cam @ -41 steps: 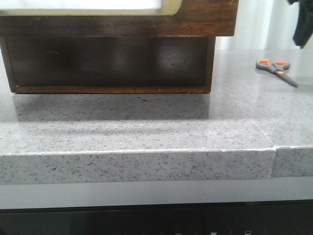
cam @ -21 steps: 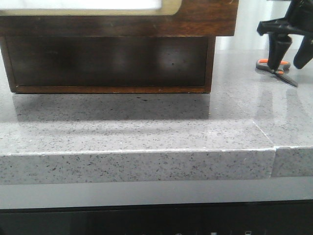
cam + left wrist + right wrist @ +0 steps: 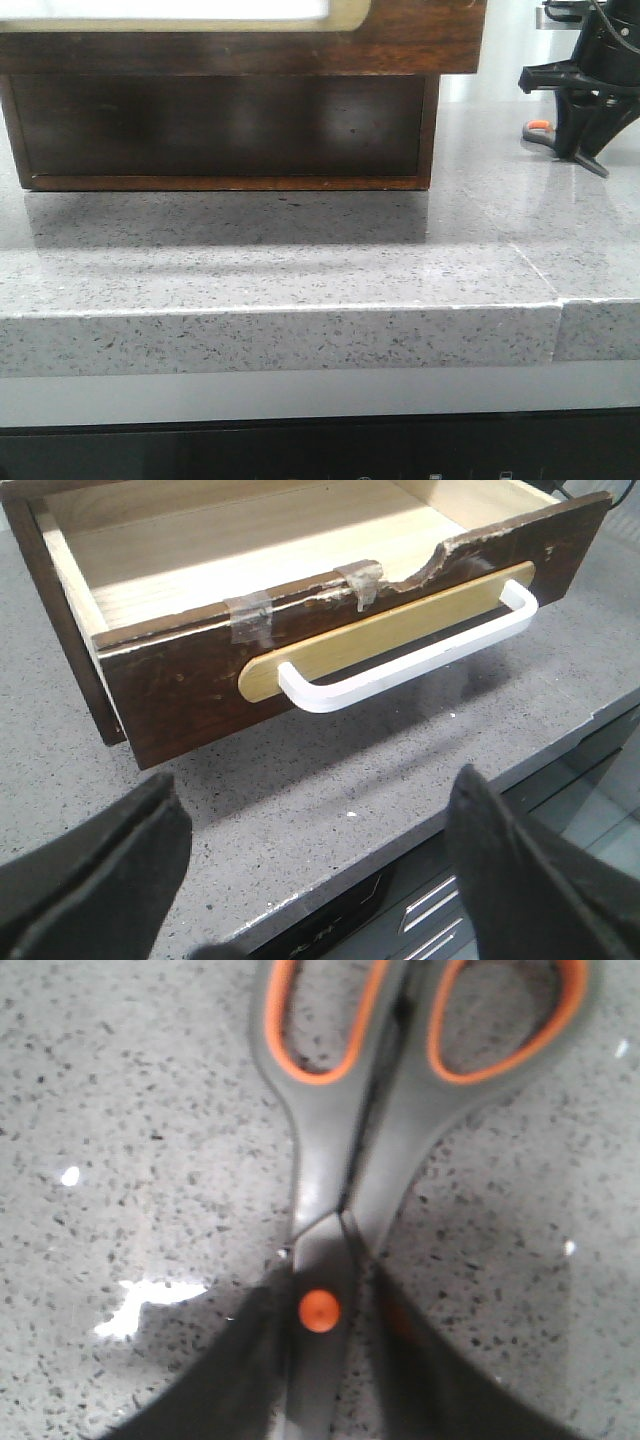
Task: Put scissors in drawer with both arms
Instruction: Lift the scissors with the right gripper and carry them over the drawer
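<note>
The scissors [image 3: 538, 127] lie on the grey counter at the far right, with only an orange loop and the blade tip showing past my right gripper [image 3: 577, 150]. In the right wrist view the scissors [image 3: 320, 1210] lie closed. The right gripper [image 3: 330, 1385] has closed on them at the orange pivot, with its fingertips down at the counter. The drawer [image 3: 420, 40] is at the top left. In the left wrist view the drawer [image 3: 180, 690] stands pulled open, and its pale wood inside is empty. My left gripper [image 3: 320, 880] is open and empty in front of it.
The drawer front has a white handle [image 3: 420, 655] on a tan plate, and tape on its chipped top edge. Its dark wooden housing [image 3: 220, 125] sits on the grey stone counter [image 3: 300, 260]. The counter's front edge [image 3: 280, 340] runs across the view, with a seam at the right.
My right gripper has come down from the upper right onto the scissors and now hides most of them. The scissors and the drawer have not moved.
</note>
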You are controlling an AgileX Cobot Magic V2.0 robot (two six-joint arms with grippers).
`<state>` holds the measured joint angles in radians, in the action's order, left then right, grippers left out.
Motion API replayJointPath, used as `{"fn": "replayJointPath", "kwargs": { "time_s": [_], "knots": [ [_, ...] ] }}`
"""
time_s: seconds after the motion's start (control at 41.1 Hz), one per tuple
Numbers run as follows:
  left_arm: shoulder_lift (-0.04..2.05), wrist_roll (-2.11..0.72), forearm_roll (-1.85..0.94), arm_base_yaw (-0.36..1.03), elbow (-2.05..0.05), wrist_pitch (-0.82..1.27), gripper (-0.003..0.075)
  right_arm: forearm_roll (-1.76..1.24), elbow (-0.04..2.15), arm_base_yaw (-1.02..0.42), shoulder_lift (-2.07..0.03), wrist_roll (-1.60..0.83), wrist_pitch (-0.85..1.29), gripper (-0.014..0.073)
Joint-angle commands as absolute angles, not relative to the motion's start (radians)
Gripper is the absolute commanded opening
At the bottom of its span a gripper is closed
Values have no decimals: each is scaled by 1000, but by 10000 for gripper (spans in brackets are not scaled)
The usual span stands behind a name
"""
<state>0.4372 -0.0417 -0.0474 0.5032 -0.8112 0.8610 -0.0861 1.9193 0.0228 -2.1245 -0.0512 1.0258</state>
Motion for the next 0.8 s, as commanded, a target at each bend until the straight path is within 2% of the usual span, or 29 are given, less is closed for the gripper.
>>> {"fn": "replayJointPath", "kwargs": {
  "time_s": [0.0,0.097,0.341,0.778],
  "knots": [
    [448,-31,-59,507,-847,793,526,-91,1947,26,-2072,-61,1027,104],
    [448,-31,-59,507,-847,793,526,-91,1947,26,-2072,-61,1026,64],
    [448,-31,-59,507,-847,793,526,-92,1947,26,-2023,-61,1020,64],
    [448,-31,-59,507,-847,793,526,-92,1947,-20,-1695,-67,948,64]
  ]
}}
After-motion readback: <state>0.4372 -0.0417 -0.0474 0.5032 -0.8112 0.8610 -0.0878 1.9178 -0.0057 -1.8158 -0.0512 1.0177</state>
